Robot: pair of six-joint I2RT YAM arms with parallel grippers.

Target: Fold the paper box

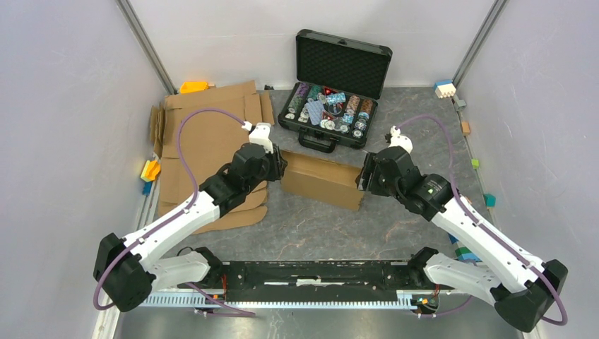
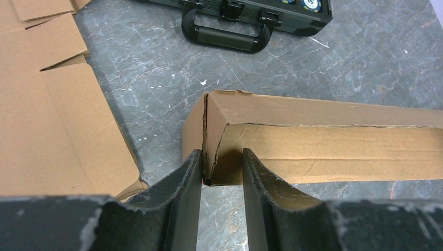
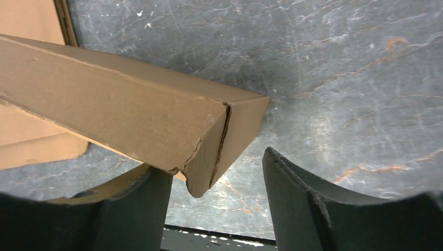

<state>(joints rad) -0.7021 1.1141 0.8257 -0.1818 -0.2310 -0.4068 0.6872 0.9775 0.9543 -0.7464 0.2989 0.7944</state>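
In the top view you have the paper box [image 1: 321,180] held up above the middle of the table [image 1: 318,229], its long axis running from about 10 o'clock to 4 o'clock. The left gripper [image 1: 279,164] sits at the box's 9 o'clock end and the right gripper [image 1: 364,180] at its 3 o'clock end. The open black case [image 1: 342,60] stands at 12 o'clock from the box, close to it but not touching. Flat cardboard [image 1: 212,134] is spread out at 9 to 10 o'clock, under your left arm.

In the left wrist view the left gripper [image 2: 222,157] has the near corner of the paper box [image 2: 324,125] between its fingers [image 2: 261,198]. They are closed on it, one inside the short end wall and one outside it. The rest of the box runs off toward 3 o'clock. The case handle [image 2: 224,36] is at 12 o'clock and the flat cardboard [image 2: 52,130] at 9 o'clock, both resting on the table [image 2: 339,63].

In the right wrist view the right gripper [image 3: 214,164] has its fingers [image 3: 292,193] spread wide. The torn corner of the paper box [image 3: 120,110] dips between them, close to the 9 o'clock finger and clear of the 3 o'clock one. The box stretches away toward 10 o'clock above the table [image 3: 339,78].
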